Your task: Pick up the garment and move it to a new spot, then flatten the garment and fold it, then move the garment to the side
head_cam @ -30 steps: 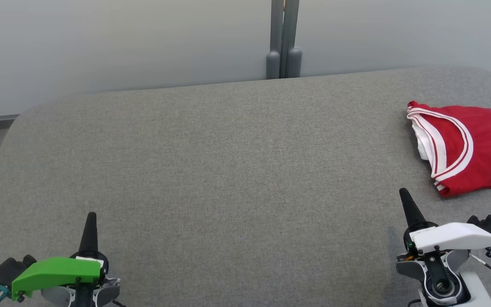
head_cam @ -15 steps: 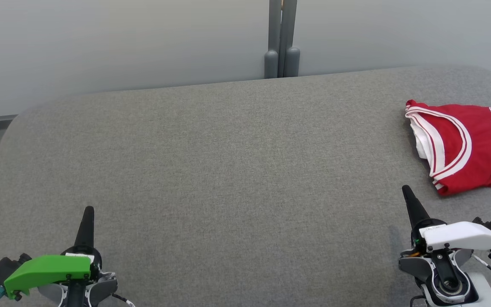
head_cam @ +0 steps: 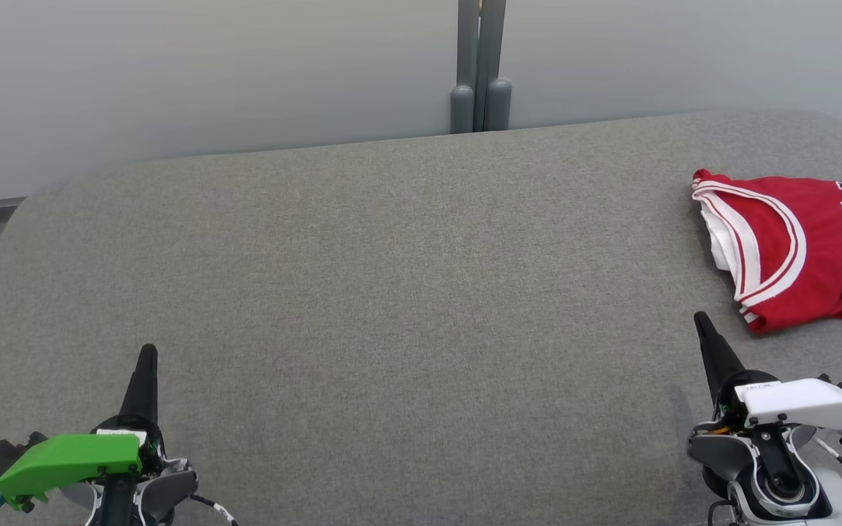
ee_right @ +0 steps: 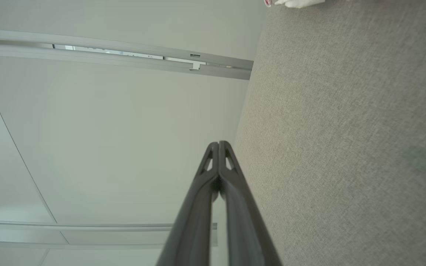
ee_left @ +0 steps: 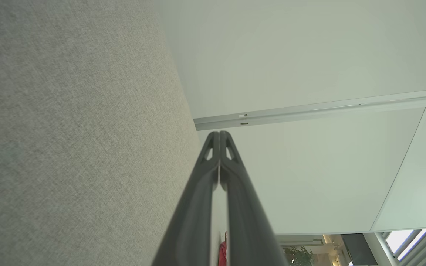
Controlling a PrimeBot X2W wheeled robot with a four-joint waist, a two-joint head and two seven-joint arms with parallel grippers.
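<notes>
Lying folded and flat at the far right of the grey fabric counter [head_cam: 392, 292]: red garment [head_cam: 801, 248] with white trim and dark lettering, cut off by the right edge of the head view; white-lined neckline turned to the left; a red-and-white sliver of it at the top edge of the right wrist view.

At the near left, left gripper [head_cam: 148, 352] under a green cover; fingers pressed together with nothing between them, pointing to the far side over bare counter; well apart from the garment.

At the near right, right gripper [head_cam: 700, 318] under a white cover; fingers likewise closed together and empty; tip near the garment's near left corner, not touching it.

Beyond the far edge, pale wall [head_cam: 209, 73] and grey post [head_cam: 481, 66].
</notes>
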